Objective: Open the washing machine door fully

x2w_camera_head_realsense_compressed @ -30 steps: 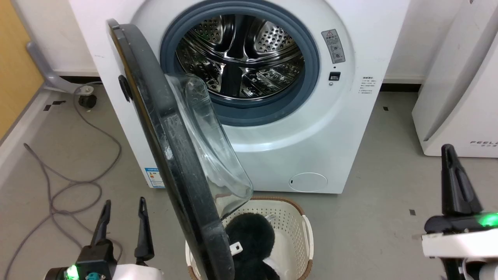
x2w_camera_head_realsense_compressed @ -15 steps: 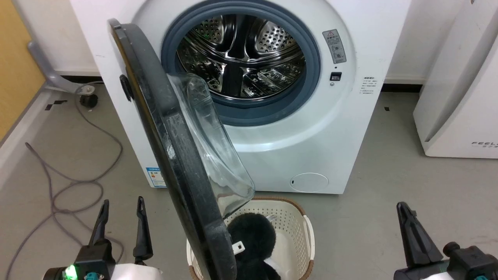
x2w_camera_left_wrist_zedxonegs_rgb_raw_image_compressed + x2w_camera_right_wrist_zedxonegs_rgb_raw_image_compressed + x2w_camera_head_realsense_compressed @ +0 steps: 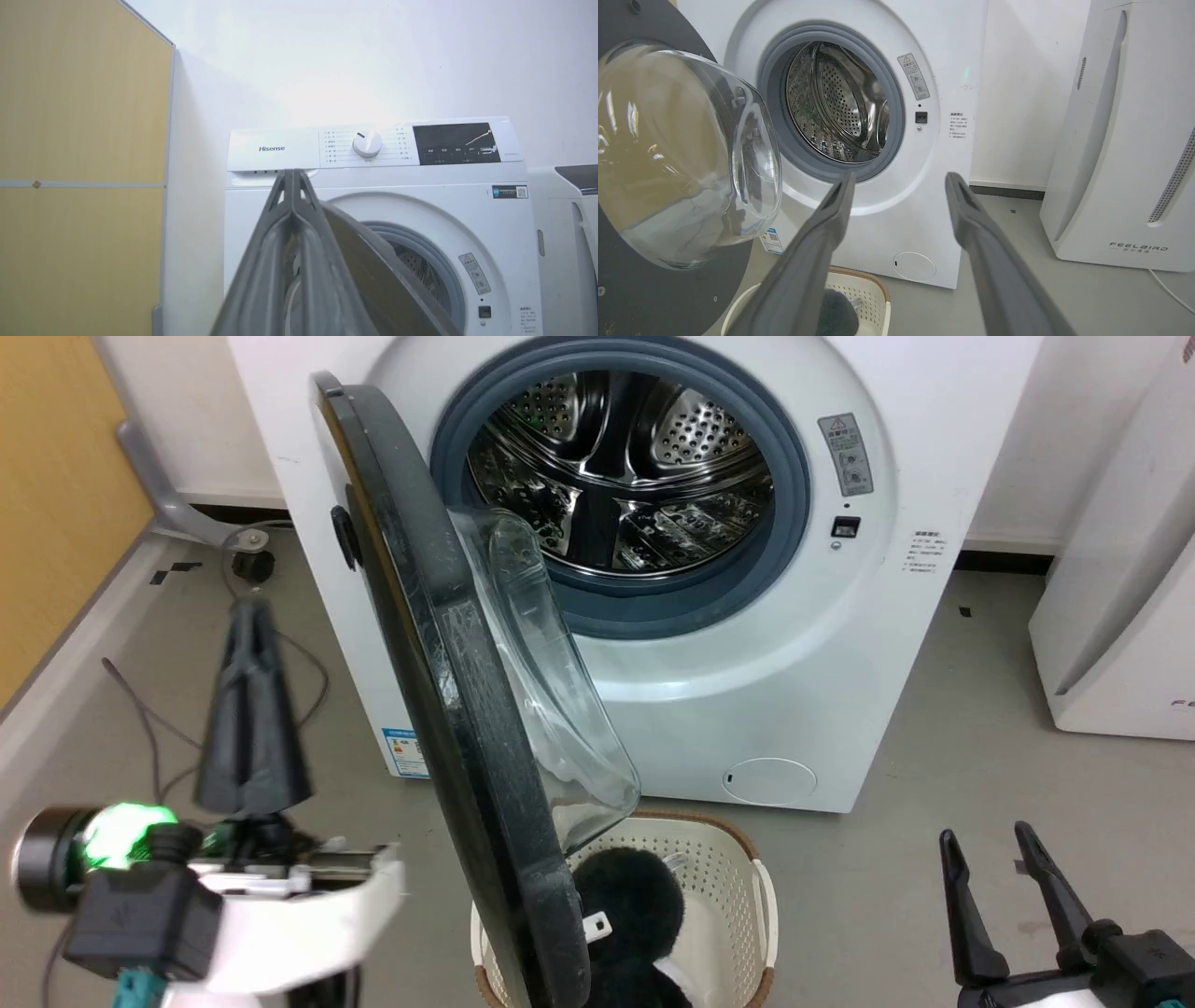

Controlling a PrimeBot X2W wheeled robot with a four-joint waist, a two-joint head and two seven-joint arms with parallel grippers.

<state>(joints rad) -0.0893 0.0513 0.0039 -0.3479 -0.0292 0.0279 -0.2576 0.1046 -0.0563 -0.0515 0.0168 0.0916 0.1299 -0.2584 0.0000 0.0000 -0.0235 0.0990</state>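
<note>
Left gripper [image 3: 248, 616]: fingers pressed together tip to tip, holding nothing; left of the door, apart from it.
Washing machine door [image 3: 448, 709]: black, hinged at the left edge of the opening, swung out roughly edge-on, glass bowl facing right.
Washing machine [image 3: 747, 663]: white, steel drum exposed.
Laundry basket [image 3: 738, 896]: cream, on the floor below the door's lower edge, dark item inside.
Right gripper [image 3: 985, 835]: fingers spread, holding nothing, well apart from the door.
</note>
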